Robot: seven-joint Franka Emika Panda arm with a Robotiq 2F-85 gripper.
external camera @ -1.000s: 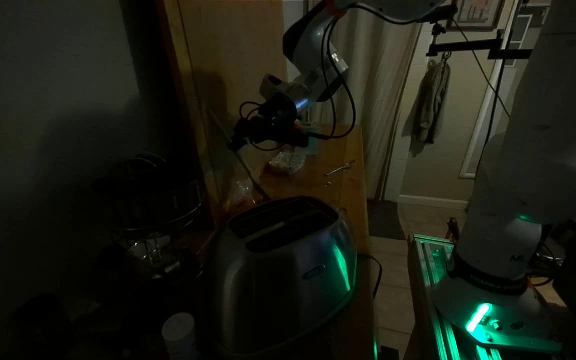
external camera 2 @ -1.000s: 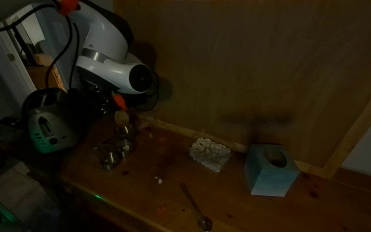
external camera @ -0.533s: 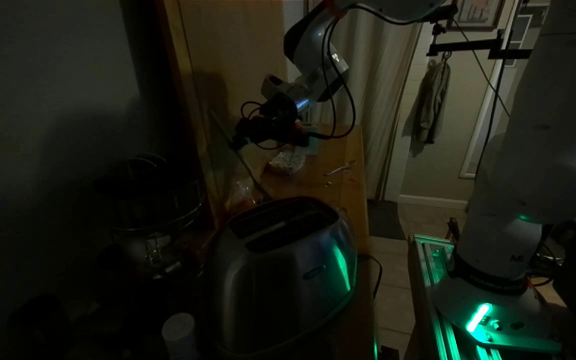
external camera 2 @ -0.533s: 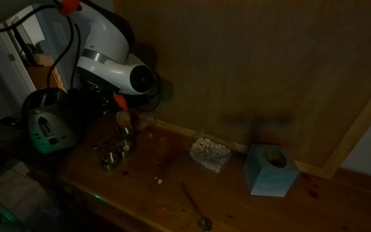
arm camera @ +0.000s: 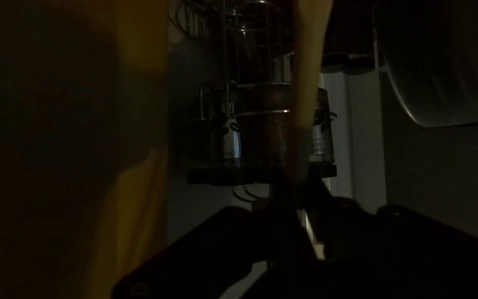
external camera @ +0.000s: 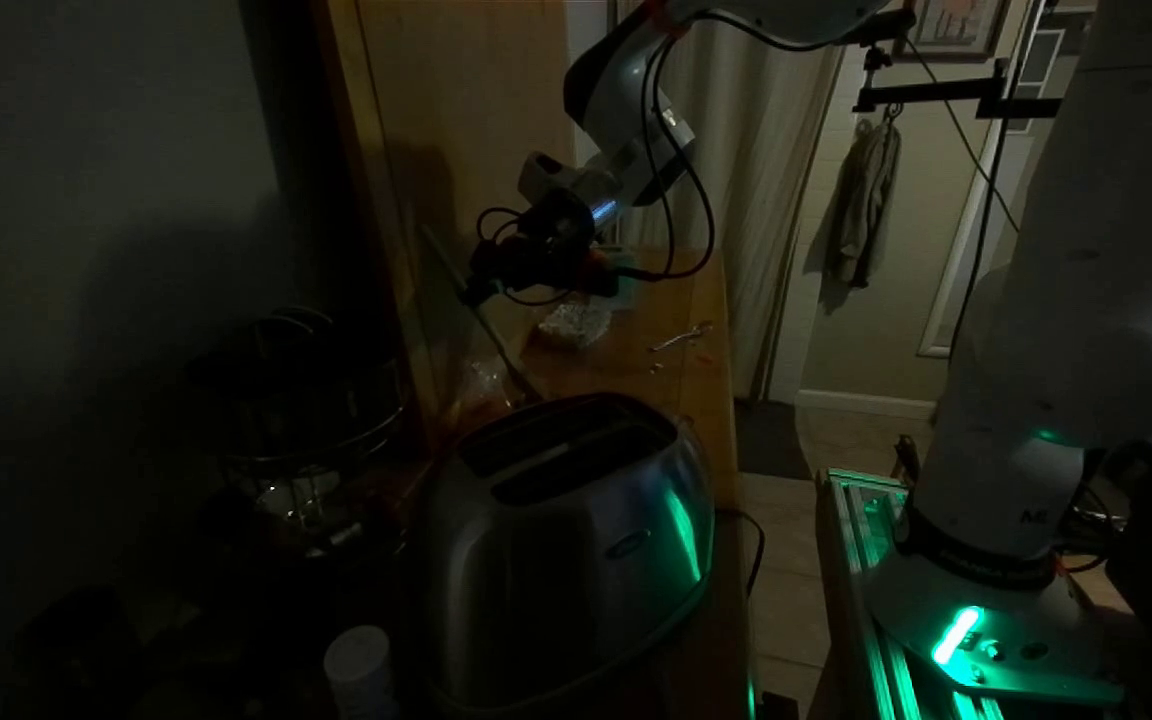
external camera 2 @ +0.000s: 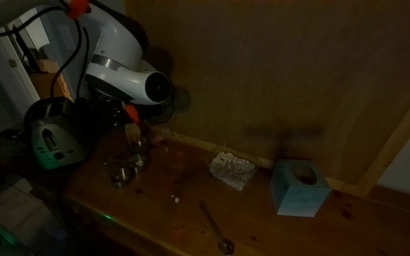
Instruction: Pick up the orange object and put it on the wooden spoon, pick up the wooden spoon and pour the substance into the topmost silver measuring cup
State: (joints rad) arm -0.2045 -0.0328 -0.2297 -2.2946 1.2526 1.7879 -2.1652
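Gripper [arm camera: 299, 189]: its jaws were closed on a wooden handle, a finger along each side.
Wooden spoon [arm camera: 308, 79]: held in those jaws at a slant; in an exterior view one end of the handle stood above them and the rest ran down past them.
Bowl [external camera 2: 133, 131]: the wooden spoon's, lower than the jaws.
Orange patch [external camera 2: 134, 139]: below the jaws, at the bowl's lower edge; too small and dark to tell what it was, or whether it lay in the spoon.
Topmost measuring cup [external camera 2: 141, 145]: silver, below the jaws and just under the bowl; whether the two touched could not be told.
Middle cup [external camera 2: 137, 169]: also below the jaws, with white bits in it.
Third cup [external camera 2: 121, 181]: lower than the jaws, just beside the middle cup.
Toaster [external camera: 566, 580]: lower than the jaws in both exterior views.
White pieces [external camera 2: 232, 170]: massed in a block, below and to the right of the jaws in both exterior views.
Small spoon [external camera 2: 213, 222]: on the table [external camera 2: 333, 240], well apart from the jaws.
Blue box [external camera 2: 295, 202]: well to the jaws' right in an exterior view.
Wire rack [arm camera: 259, 113]: beyond the jaws in the wrist view, holding jars.
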